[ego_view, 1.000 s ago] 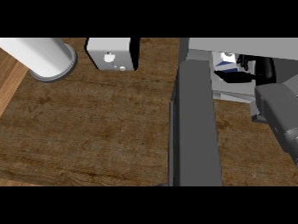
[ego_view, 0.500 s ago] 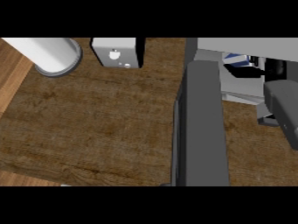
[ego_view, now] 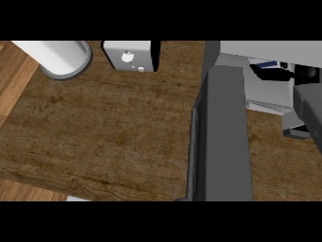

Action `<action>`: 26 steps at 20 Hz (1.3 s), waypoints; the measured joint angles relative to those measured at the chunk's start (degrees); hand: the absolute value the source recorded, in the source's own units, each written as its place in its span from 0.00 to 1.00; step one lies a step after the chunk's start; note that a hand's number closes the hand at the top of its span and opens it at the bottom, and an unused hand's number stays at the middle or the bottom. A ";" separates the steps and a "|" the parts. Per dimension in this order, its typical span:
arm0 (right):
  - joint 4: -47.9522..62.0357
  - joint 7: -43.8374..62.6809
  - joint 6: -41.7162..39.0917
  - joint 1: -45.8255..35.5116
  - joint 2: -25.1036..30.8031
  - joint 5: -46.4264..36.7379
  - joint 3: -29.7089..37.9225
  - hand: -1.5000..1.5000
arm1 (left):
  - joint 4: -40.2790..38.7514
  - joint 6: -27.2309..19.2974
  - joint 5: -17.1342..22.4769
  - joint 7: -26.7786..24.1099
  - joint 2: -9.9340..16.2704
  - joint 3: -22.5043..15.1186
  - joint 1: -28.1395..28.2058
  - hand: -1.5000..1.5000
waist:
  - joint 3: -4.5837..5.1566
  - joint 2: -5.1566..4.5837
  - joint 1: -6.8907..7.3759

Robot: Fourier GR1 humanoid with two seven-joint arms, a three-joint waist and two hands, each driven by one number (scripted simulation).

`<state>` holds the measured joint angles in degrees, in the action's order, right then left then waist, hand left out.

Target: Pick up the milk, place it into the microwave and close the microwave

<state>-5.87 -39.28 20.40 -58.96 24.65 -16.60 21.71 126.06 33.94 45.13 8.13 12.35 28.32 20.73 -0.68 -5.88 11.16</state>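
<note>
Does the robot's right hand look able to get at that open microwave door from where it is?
Probably yes. The right hand is reaching inside the microwave, and the open door stands just beside the forearm, nothing between them.

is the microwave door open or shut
Open: the microwave door swings out edge-on over the counter, and the right hand reaches inside the cavity.

Rough-grained dark wood counter [ego_view: 107,132] fills the frame's centre, beside a matt grey, possibly metal, microwave door [ego_view: 223,142].
</note>
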 measured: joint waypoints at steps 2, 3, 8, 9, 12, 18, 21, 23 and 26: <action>0.08 0.08 -0.17 -0.11 0.32 0.08 0.15 1.00 | -0.32 -0.02 -0.50 -0.02 0.26 0.27 -0.34 0.00 | -0.02 -0.09 0.09; 0.11 0.00 -0.09 -0.08 0.26 0.08 0.19 1.00 | -0.40 0.00 -0.77 0.01 0.55 0.43 -0.57 0.00 | -0.03 -0.14 0.13; 0.20 -0.03 -0.26 -0.34 0.77 0.06 0.33 1.00 | -1.00 0.13 -1.69 0.18 1.16 0.32 -1.50 0.00 | -0.07 -0.44 0.27; 0.21 -0.17 -0.20 -0.26 0.88 0.02 0.33 1.00 | -1.25 0.15 -1.87 0.15 1.14 0.33 -1.58 0.00 | -0.05 -0.43 0.30; 0.07 0.31 1.22 -0.98 0.74 0.03 0.48 0.00 | -1.55 0.20 -2.18 0.17 1.31 0.13 -2.13 0.00 | -0.03 -0.44 0.62; 0.68 0.40 -4.49 -3.56 -2.51 -0.20 -0.06 0.00 | -2.02 0.17 -3.49 0.38 1.46 -0.38 -2.97 0.00 | 0.08 0.10 1.20; 1.59 2.42 -4.35 -4.85 -3.85 -1.84 -1.67 0.00 | -2.34 0.15 -4.02 0.40 1.79 -0.35 -3.62 0.00 | 0.24 0.30 1.45; 1.85 4.00 -3.47 -6.16 -4.70 -2.50 -2.28 0.00 | -2.98 0.21 -4.48 0.39 1.84 -0.61 -4.14 0.00 | 0.32 0.35 1.37; 1.97 5.97 -1.28 -7.86 -6.74 -2.83 -2.55 0.00 | -3.76 0.19 -4.79 0.54 1.90 -0.92 -4.65 0.00 | 0.39 0.56 1.31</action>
<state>-3.91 -33.31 19.12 -66.82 17.91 -19.43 19.17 122.30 34.14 40.34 8.68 14.25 27.39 16.08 -0.30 -5.32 12.47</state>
